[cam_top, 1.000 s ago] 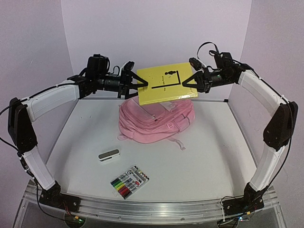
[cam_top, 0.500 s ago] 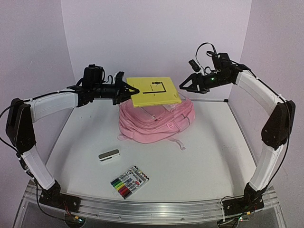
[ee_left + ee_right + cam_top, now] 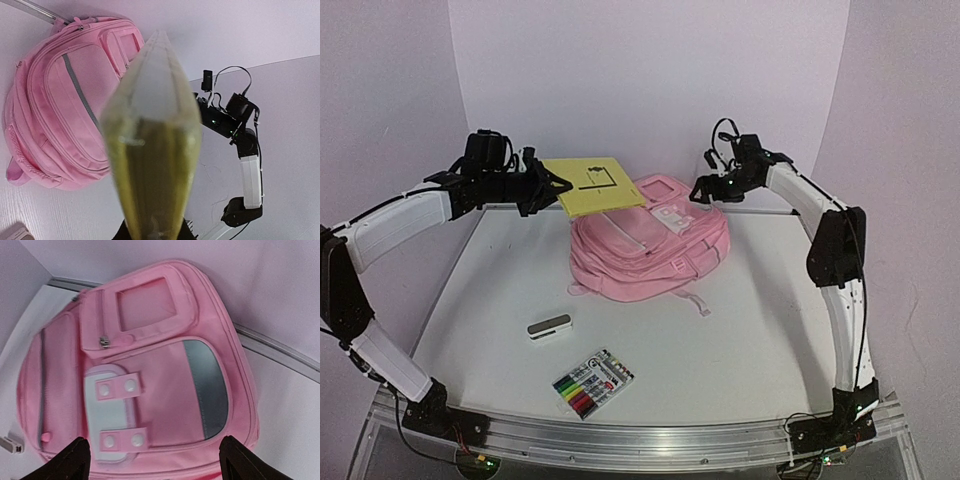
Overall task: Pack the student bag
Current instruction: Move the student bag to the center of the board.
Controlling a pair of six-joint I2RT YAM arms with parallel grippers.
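From above, the left claw [image 3: 548, 187] is clamping a yellow book [image 3: 592, 185] at 10 o'clock of the student bag [image 3: 650, 250], which is lying on the counter [image 3: 760, 320]. The cover's black print is unreadable. The right claw [image 3: 700, 192] is hovering at 1 o'clock.

Left wrist: the book is showing edge-on.

Right wrist: its fingers [image 3: 75, 459] are gaping wide, empty, over the bag.

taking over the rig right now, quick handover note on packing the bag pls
left gripper: shut on the yellow book, held in the air left of the student bag.
right gripper: open, empty, over the bag's far right side.
Bag lies on the table, no open compartment visible. The marker pack and a small white-grey item lie in front of it.
Done: nothing visibly packed. Left: open the bag, load everything.
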